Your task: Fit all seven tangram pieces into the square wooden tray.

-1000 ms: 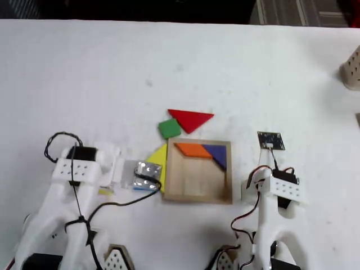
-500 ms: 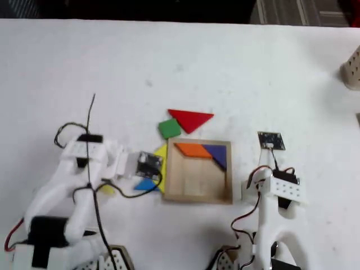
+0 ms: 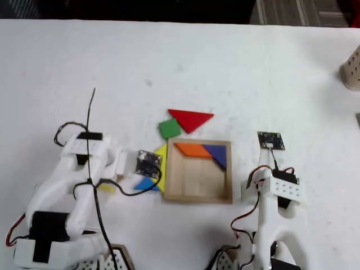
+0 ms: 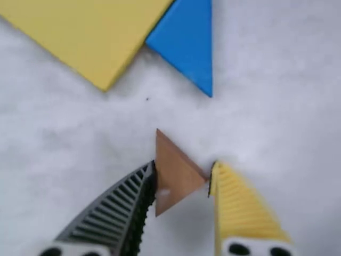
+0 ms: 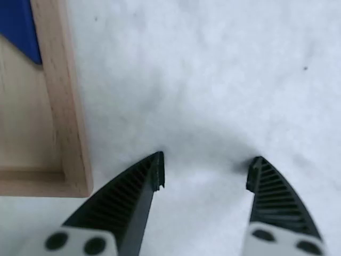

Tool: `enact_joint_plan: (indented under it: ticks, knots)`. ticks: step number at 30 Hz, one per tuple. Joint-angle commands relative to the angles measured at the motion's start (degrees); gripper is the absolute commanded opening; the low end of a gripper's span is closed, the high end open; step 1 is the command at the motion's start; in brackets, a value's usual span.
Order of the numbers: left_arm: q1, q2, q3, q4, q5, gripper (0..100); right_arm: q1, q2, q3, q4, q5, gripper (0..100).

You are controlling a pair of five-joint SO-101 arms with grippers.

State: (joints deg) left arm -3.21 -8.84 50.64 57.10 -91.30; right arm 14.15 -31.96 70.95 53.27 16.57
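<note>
The square wooden tray (image 3: 198, 197) holds an orange piece (image 3: 192, 149) and a dark blue piece (image 3: 217, 155) along its far side. A large yellow triangle (image 3: 161, 164) and a blue triangle (image 3: 146, 184) lie against the tray's left edge; both also appear in the left wrist view, yellow triangle (image 4: 90, 37) and blue triangle (image 4: 189, 42). My left gripper (image 4: 181, 178) is shut on a small brown triangle (image 4: 170, 165) just short of them. Beyond the tray lie a red triangle (image 3: 191, 119) and a green square (image 3: 169, 129). My right gripper (image 5: 205, 165) stands open over bare table beside the tray's corner (image 5: 69, 133).
The left arm (image 3: 84, 160) stands left of the tray with a loose black cable over it. The right arm (image 3: 278, 188) stands to the tray's right. A pale perforated object (image 3: 351, 70) sits at the table's far right edge. The far half of the white table is open.
The left arm's wrist has shifted a little toward the far side, uncovering more of the blue triangle. The right arm and the pieces have kept still.
</note>
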Motion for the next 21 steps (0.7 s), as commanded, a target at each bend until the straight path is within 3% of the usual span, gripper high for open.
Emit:
enact_joint_plan:
  ticks: [1, 6, 10, 14, 21]
  knots:
    - [-0.75, -0.04, -3.16, -0.88, 0.7, 14, 0.57, 0.57, 0.0, -1.98, 0.79, 24.5]
    - [-0.75, -0.04, -3.16, -0.97, 1.93, 14, 0.57, 0.57, 0.09, -1.98, 0.7, 24.5]
    - [-0.13, -0.13, -3.16, -1.14, 11.69, 14, 0.57, 0.57, 0.09, -1.98, 0.62, 24.5]
    - [1.27, 0.04, -4.92, -0.7, 24.62, 14, 0.57, 0.57, 0.09, -1.98, 0.53, 24.5]
    - [1.54, 0.04, -8.18, -0.62, 53.54, 14, 0.57, 0.57, 0.09, -1.98, 0.53, 24.5]
